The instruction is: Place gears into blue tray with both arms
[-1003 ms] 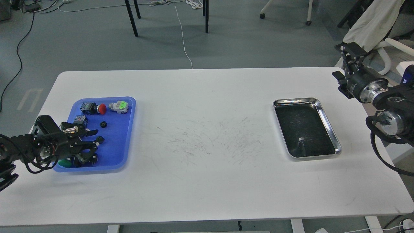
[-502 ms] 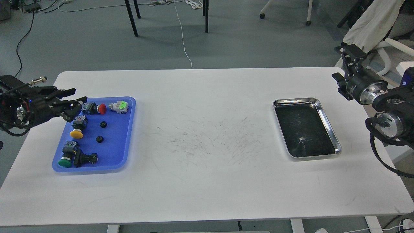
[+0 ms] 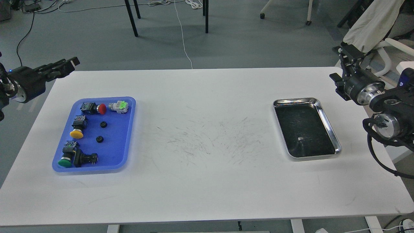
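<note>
white table [image 3: 207, 181], matte top, fine dark scuff marks across the middle. no gears loose on it that i can make out.

blue tray [image 3: 124, 129] at the left: smooth bright plastic, rounded corners, low rim. both gears lie inside it, one [image 3: 99, 139] nearer, one [image 3: 103, 124] just beyond, apart from each other; tiny black toothed wheels, centre holes barely resolved. beside them the pushbutton switches [image 3: 77, 127], blocky black bodies with glossy green, yellow and red caps, plus a grey one with a green tab.

steel tray [image 3: 326, 113] at the right: shiny rim, dark scratched bottom, nothing in it but a small pale fleck.

farther back, left end effector [image 3: 66, 64] hovers off the table's far left corner, seen edge-on and dark; cannot tell its gap. right end effector [image 3: 344, 53] raised past the right edge, also unreadable. neither carries anything visible.

judgement: placement looks done. risks from here: the rim is low and the gears light, so a sweep of an arm across the tray could knock one out, and round ones would likely roll.
</note>
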